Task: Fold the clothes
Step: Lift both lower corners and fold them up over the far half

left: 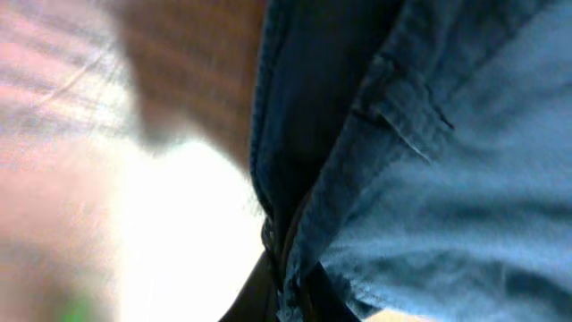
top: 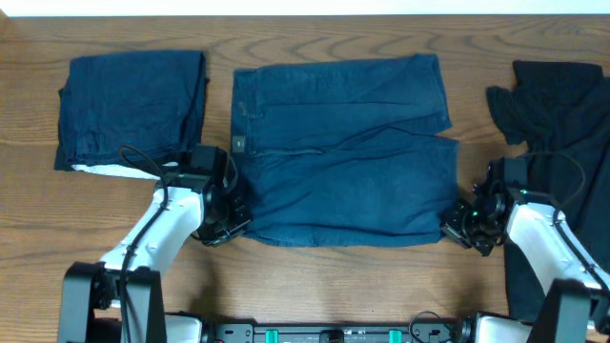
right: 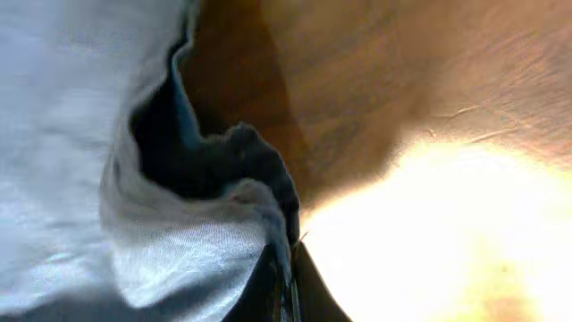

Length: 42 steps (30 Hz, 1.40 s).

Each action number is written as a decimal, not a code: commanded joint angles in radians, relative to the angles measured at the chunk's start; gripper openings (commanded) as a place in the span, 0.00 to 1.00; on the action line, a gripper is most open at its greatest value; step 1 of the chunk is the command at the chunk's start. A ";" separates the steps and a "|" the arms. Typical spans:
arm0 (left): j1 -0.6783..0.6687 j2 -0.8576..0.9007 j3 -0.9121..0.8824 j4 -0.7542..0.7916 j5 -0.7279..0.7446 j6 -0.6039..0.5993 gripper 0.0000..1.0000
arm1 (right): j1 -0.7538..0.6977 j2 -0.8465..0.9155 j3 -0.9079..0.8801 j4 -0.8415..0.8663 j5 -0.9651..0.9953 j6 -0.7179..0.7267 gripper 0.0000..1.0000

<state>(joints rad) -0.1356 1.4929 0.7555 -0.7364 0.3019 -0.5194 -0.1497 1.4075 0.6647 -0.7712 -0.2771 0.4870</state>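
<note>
A navy denim garment (top: pixel 343 152), one of the clothes, lies spread flat in the middle of the table. My left gripper (top: pixel 234 208) is at its near left corner. In the left wrist view the gripper (left: pixel 288 284) is shut, with a fold of the blue denim (left: pixel 429 161) pinched between its dark fingers. My right gripper (top: pixel 456 223) sits at the garment's near right corner. The right wrist view shows that gripper (right: pixel 288 282) shut on the bunched edge of the cloth (right: pixel 179 241).
A folded navy garment (top: pixel 133 107) with a white patch at its near edge lies at the far left. A black garment (top: pixel 562 133) lies crumpled at the right, running down past my right arm. Bare wooden table (top: pixel 334 286) lies along the near edge.
</note>
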 commanded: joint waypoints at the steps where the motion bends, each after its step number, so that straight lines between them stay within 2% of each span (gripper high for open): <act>1: -0.002 -0.067 0.056 -0.059 -0.091 0.048 0.06 | -0.006 -0.072 0.084 -0.046 -0.003 -0.041 0.01; 11: -0.002 -0.222 0.119 -0.233 -0.138 0.048 0.06 | -0.006 -0.144 0.344 -0.255 -0.003 -0.133 0.01; 17: -0.002 -0.217 0.246 -0.340 -0.199 0.056 0.06 | -0.005 -0.113 0.495 -0.242 0.011 -0.137 0.01; 22: -0.002 -0.217 0.372 -0.361 -0.255 0.056 0.06 | 0.009 -0.042 0.611 -0.243 0.012 -0.138 0.01; 29: -0.001 -0.207 0.425 -0.193 -0.262 0.097 0.06 | 0.041 0.105 0.756 -0.169 0.011 -0.140 0.01; 35: 0.000 -0.133 0.425 0.003 -0.296 0.097 0.06 | 0.071 0.192 0.766 0.038 0.016 -0.151 0.01; 42: 0.002 -0.002 0.425 0.227 -0.300 0.097 0.06 | 0.085 0.306 0.766 0.163 0.019 -0.178 0.01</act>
<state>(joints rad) -0.1478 1.4525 1.1679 -0.5465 0.0746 -0.4397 -0.0685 1.6688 1.4067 -0.6334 -0.3248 0.3454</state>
